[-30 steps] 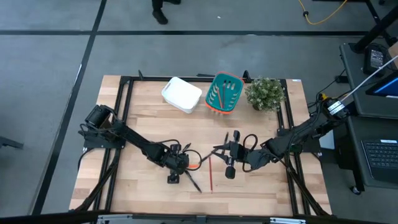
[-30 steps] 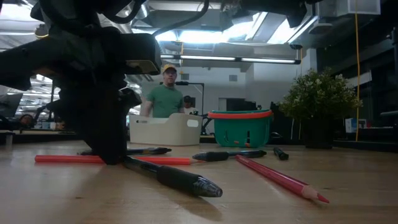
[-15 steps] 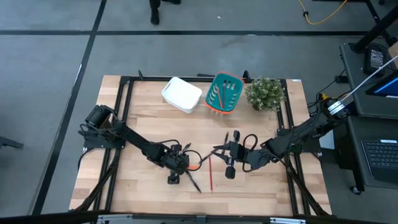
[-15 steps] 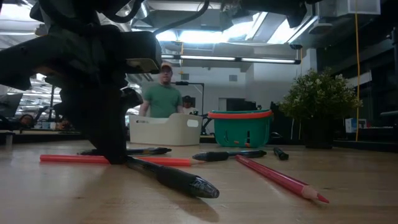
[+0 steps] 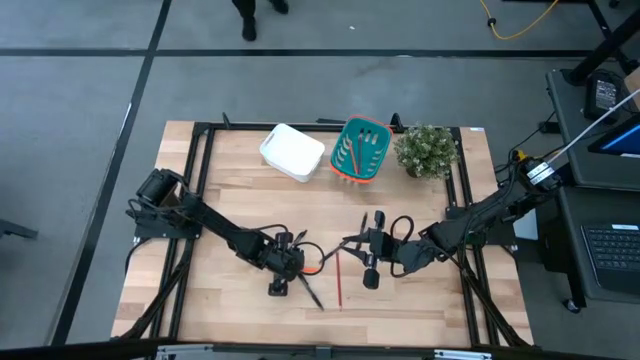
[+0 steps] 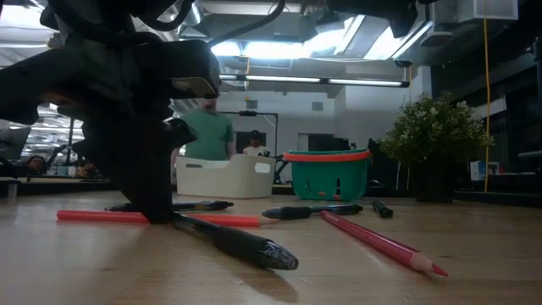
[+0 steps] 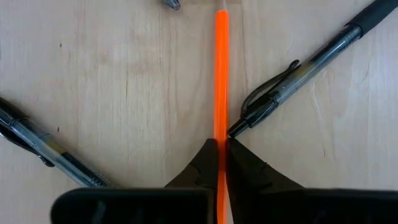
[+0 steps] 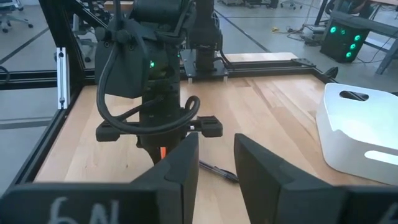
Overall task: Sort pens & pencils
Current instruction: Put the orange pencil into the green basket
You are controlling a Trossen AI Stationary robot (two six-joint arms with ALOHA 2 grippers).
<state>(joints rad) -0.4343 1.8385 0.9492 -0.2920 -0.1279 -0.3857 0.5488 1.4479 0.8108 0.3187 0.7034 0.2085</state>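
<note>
Pencil [image 7: 221,74], orange, is now clamped between the closed fingers of the left hand [image 5: 291,262], which a second ago stood wide around it; since then the pencil has been nudged only slightly along the surface [image 5: 230,190] and is not yet lifted. The grasp step is judged done, so a lift and a carry are what remain for this piece.

Two pens are lying just beside that pencil: one [image 7: 298,71] angled in with its clip almost touching the left hand's fingertip, the other [image 7: 43,146] well apart on the opposite side. A second, red pencil [image 5: 339,278] lies near, between the two hands.

Beyond the orange pencil, toward the far edge of the surface, a white bin [image 5: 292,152] and a teal basket [image 5: 360,151] are standing side by side, with a potted plant [image 5: 426,150] next to the basket. Bare wood is left between the orange pencil and those containers, so a raised path looks open; the near pen might be dragged if the lift is slanted.

The right hand [image 5: 368,252] waits across the red pencil, fingers [image 8: 258,165] parted, nothing between them.
</note>
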